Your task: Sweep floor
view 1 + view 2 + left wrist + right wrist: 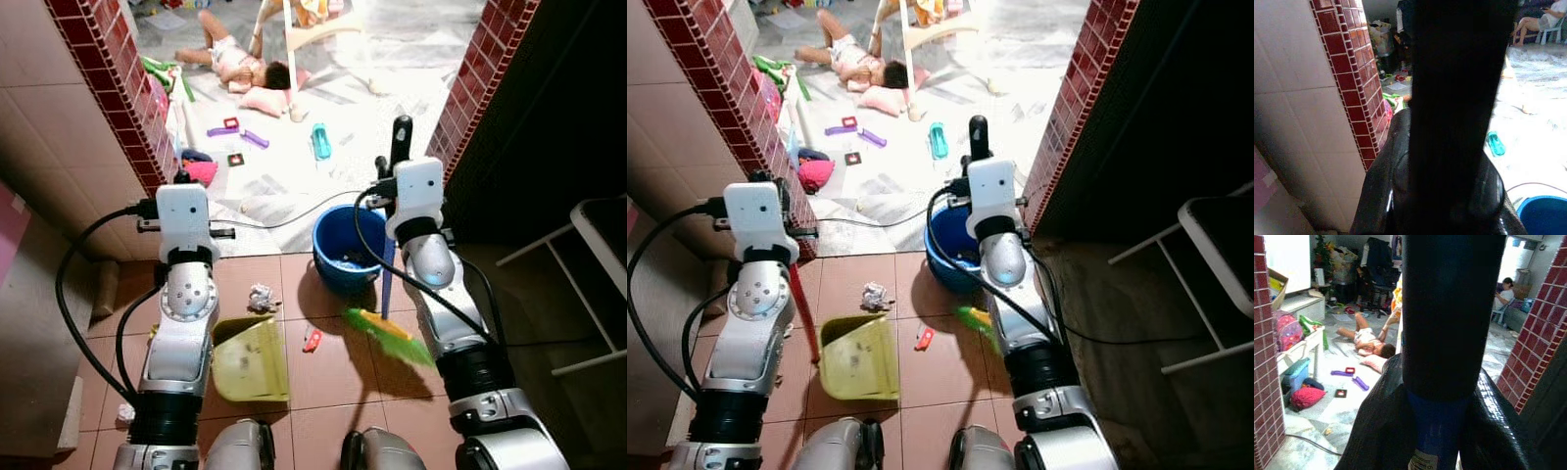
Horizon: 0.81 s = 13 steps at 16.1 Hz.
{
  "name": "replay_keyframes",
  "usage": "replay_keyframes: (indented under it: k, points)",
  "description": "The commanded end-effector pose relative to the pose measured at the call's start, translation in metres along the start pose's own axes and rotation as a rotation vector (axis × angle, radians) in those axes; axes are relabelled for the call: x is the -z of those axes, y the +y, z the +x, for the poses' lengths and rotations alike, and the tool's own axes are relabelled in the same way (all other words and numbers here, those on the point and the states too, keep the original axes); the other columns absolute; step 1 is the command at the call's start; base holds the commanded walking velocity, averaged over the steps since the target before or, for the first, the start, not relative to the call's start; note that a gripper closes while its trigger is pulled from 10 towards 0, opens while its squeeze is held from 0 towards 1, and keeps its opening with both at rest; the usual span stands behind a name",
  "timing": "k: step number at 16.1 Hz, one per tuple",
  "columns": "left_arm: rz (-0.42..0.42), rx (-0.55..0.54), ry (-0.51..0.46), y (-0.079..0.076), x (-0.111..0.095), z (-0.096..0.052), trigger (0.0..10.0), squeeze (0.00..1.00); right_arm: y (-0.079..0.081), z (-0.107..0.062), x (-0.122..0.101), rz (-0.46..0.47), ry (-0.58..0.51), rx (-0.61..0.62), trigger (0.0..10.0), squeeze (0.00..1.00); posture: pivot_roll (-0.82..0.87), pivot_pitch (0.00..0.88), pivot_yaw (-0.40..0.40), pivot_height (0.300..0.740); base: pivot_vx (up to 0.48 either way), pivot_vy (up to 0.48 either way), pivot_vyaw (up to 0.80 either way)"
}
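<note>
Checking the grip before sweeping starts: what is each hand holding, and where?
Right hand grips the broom by its handle's black upper end. Left hand grips the dustpan by its upright handle.

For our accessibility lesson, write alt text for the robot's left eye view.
The left gripper holds a yellow dustpan and the right gripper a green broom over brown tiles bearing crumpled paper, beside a blue bucket.
</note>
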<state>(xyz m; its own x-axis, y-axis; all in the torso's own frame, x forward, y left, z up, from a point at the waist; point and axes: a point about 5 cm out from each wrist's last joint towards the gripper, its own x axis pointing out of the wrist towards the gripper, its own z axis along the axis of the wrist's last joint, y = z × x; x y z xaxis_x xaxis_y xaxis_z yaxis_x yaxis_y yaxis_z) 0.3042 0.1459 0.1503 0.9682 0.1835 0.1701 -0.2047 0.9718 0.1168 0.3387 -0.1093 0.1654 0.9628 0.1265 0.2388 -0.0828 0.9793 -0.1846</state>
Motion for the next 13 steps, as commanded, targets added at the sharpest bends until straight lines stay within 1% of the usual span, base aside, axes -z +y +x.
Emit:
replay_keyframes:
  k: [1,3,4,5,6,7,10,11,12,13]
  points:
    - [0.009,-0.001,-0.034,0.001,-0.005,0.003,10.0,0.00,0.002,0.004,-0.013,0.001,-0.071,0.009,10.0,0.00,-0.05,0.109,0.000,0.740,0.000,0.000,0.00]
    - [0.020,-0.002,-0.008,0.000,0.004,0.004,10.0,0.00,0.004,0.004,-0.010,0.019,-0.059,0.028,10.0,0.00,-0.05,0.106,0.001,0.740,0.000,0.000,0.00]
    - [0.015,-0.019,0.017,0.000,0.014,0.005,10.0,0.00,0.005,0.004,-0.007,0.059,-0.045,0.051,10.0,0.00,-0.05,0.106,0.001,0.740,0.000,0.000,0.00]
    - [-0.008,-0.057,0.054,0.002,0.025,0.010,10.0,0.00,0.007,0.004,-0.005,0.103,-0.038,0.076,10.0,0.00,-0.06,0.102,0.001,0.740,0.000,0.000,0.00]
    - [-0.008,-0.057,0.054,0.002,0.025,0.010,10.0,0.00,0.007,0.004,-0.005,0.103,-0.038,0.076,10.0,0.00,-0.06,0.102,0.001,0.740,0.000,0.000,0.00]
    - [-0.002,-0.074,0.034,0.002,0.027,0.015,10.0,0.00,0.007,0.004,-0.004,0.126,-0.035,0.080,10.0,0.00,-0.07,0.101,0.000,0.740,0.000,0.000,0.00]
    - [-0.053,-0.049,-0.024,-0.006,0.027,0.024,10.0,0.00,0.006,0.003,-0.002,0.164,-0.049,0.055,10.0,0.00,-0.08,0.108,-0.001,0.740,0.000,0.000,0.00]
    - [-0.066,-0.037,-0.015,-0.007,0.027,0.027,10.0,0.00,0.004,0.003,-0.002,0.153,-0.062,0.061,10.0,0.00,-0.08,0.108,-0.001,0.740,0.000,0.000,0.00]
    - [-0.053,-0.003,-0.031,-0.010,0.023,0.031,10.0,0.00,0.001,0.004,-0.006,0.125,-0.115,0.099,10.0,0.00,-0.08,0.138,0.006,0.740,0.000,0.000,0.00]
    - [-0.041,0.001,-0.053,-0.010,0.023,0.033,10.0,0.00,0.001,0.003,-0.009,0.117,-0.143,0.113,10.0,0.00,-0.08,0.155,0.010,0.740,0.000,0.000,0.00]
